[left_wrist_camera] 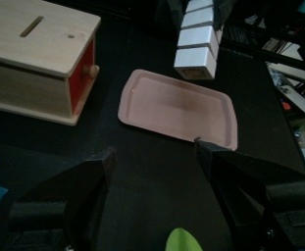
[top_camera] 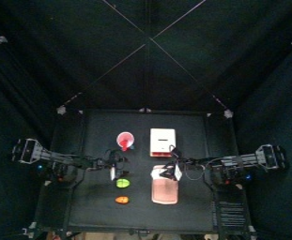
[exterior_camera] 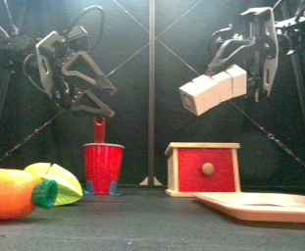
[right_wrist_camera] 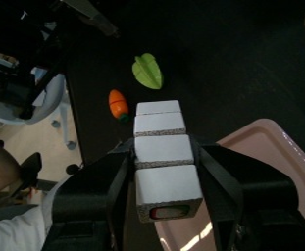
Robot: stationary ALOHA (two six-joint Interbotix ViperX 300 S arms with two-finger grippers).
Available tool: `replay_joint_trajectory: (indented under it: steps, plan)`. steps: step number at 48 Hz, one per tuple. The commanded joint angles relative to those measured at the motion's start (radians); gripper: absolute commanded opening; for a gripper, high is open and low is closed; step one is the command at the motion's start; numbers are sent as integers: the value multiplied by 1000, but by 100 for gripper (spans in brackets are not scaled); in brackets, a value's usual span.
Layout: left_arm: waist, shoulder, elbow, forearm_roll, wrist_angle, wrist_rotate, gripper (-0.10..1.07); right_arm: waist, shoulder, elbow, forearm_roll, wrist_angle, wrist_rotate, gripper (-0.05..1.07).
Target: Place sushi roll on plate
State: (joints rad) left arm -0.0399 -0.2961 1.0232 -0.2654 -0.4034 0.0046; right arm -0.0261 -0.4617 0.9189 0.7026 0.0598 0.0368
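Right gripper [right_wrist_camera: 166,181] apparently clamps sushi roll [right_wrist_camera: 163,157] above plate [right_wrist_camera: 279,162].

I saw a whitish sushi roll [exterior_camera: 214,89] with a darker end in the black right gripper [right_wrist_camera: 166,176], a salmon-pink plate [left_wrist_camera: 178,109], a red cup [exterior_camera: 102,167], a pale wooden box [left_wrist_camera: 37,61] with a red side, a green piece [right_wrist_camera: 147,71], an orange piece [right_wrist_camera: 117,103].

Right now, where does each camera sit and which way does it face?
Top: overhead, straight down on table; both arms enter sideways.
Front: table edge, level; red cup, box near; arms above.
Left wrist: facing plate; left gripper open.
Right wrist: looking down; right gripper clamps sushi roll.
Shared: both wrist views show sushi roll and plate.
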Motion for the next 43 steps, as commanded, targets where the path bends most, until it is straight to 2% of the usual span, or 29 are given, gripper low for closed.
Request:
replay_joint_trajectory:
  steps: [1, 13, 23, 27, 31, 38, 43]
  plan:
    - [-2, -6, -12, 0, -11, 0, 97, -48, -41, -32, 0, 71, 0, 60]
    - [0, 5, -12, -2, -11, 0, 97, -175, -67, -71, -20, 290, 3, 60]
    - [0, 9, -12, 0, -12, 0, 97, -224, -67, -100, -49, 417, 8, 60]
    - [0, 11, -12, 0, -12, 0, 97, -242, -67, -114, -81, 459, 52, 60]
    - [-2, 12, -11, -2, -12, 0, 97, -252, -69, -133, -160, 505, 127, 60]
    - [-2, 12, -12, -2, -12, 0, 97, -247, -78, -178, -390, 601, 330, 60]
    - [0, 12, -11, -2, -11, 0, 97, -212, -92, -187, -526, 600, 489, 60]
